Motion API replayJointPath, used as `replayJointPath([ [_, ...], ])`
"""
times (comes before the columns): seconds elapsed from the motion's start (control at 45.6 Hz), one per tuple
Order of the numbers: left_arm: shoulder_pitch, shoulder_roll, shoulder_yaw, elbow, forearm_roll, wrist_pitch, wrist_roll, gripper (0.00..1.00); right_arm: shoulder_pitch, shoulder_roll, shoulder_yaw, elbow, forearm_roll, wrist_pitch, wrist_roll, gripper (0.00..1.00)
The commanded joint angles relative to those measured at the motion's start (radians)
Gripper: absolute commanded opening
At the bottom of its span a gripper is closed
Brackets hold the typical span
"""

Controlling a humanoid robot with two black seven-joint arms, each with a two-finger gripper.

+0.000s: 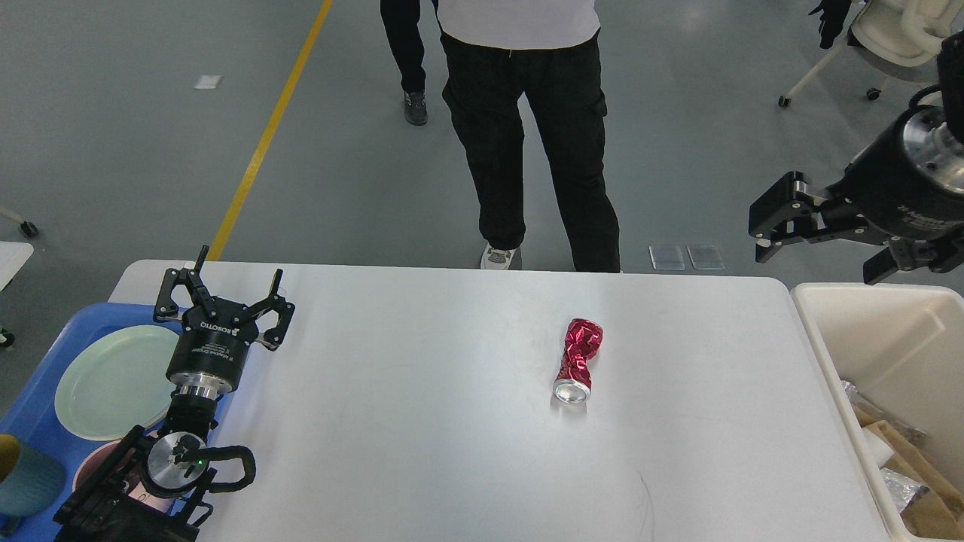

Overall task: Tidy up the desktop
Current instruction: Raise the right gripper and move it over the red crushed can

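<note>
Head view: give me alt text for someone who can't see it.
A crushed red can lies alone on the white desktop, between an open left gripper near a blue tray and an open right gripper raised above a cream bin. A person stands behind the desktop.

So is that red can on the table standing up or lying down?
Lying down. The crushed red can rests on its side on the desktop, its silver end facing the camera.

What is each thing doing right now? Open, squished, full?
left gripper: open, holding nothing
right gripper: open, holding nothing, raised beyond the bin
red can: crushed, lying on the desktop
cream bin: partly filled with scraps
green plate: bare, in the blue tray
</note>
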Motion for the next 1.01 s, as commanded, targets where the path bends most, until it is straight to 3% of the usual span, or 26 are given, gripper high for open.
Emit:
replayJointPath([
  [0.0,-0.002,0.0,0.0,0.0,0.0,0.0,0.0,0.96,0.018,0.037,0.0,0.01,0.033,-0.018,0.0,1.0],
  [0.088,-0.002,0.0,0.0,0.0,0.0,0.0,0.001,0.96,0.028,0.081,0.003,0.01,0.033,-0.01,0.0,1.0],
  [0.548,-0.002,0.0,0.0,0.0,0.0,0.0,0.001,0.96,-0.02,0.078,0.046,-0.012,0.024,-0.001,-0.003,1.0],
  [0.701,0.0,0.0,0.0,0.0,0.0,0.0,0.001,0.96,-0.263,0.08,0.144,-0.153,0.019,-0.019,-0.006,1.0],
  [0.876,0.0,0.0,0.0,0.0,0.0,0.0,0.001,0.96,-0.537,0.097,0.278,-0.294,0.018,-0.119,-0.011,1.0],
  [0.986,0.0,0.0,0.0,0.0,0.0,0.0,0.001,0.96,-0.695,0.204,0.31,-0.421,0.018,-0.189,-0.011,1.0],
])
